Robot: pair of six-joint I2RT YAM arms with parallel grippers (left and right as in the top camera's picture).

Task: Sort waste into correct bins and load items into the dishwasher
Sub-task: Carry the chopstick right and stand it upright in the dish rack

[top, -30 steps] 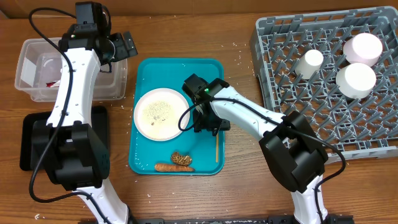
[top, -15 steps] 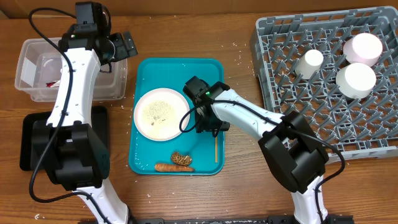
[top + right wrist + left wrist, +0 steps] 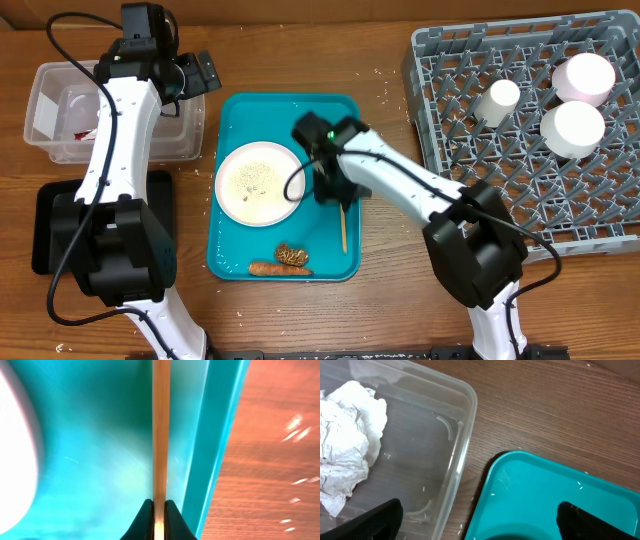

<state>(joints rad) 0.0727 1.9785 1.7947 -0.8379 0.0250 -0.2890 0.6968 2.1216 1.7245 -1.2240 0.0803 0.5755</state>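
My right gripper (image 3: 335, 196) (image 3: 159, 511) is shut on a thin wooden chopstick (image 3: 343, 228) (image 3: 160, 430) near the right rim of the teal tray (image 3: 335, 110). The round white plate (image 3: 258, 182), dotted with rice grains, lies on the tray to its left. A carrot piece (image 3: 268, 268) and a brown lump (image 3: 292, 255) lie at the tray's front. My left gripper (image 3: 205, 72) (image 3: 477, 519) hangs open between the clear tub (image 3: 170, 140) and the tray, holding nothing. A crumpled tissue (image 3: 347, 435) lies in the tub.
The grey dish rack (image 3: 480, 150) stands at the right, holding a small white cup (image 3: 497, 100) and two larger white bowls (image 3: 574, 128) (image 3: 584, 77). A flat black tray (image 3: 45, 225) lies front left, partly under the left arm. Rice grains are scattered on the wooden table.
My right gripper has shut on the chopstick and shifted slightly toward the back. The chopstick's free end has swung a little left. The left arm has not moved.
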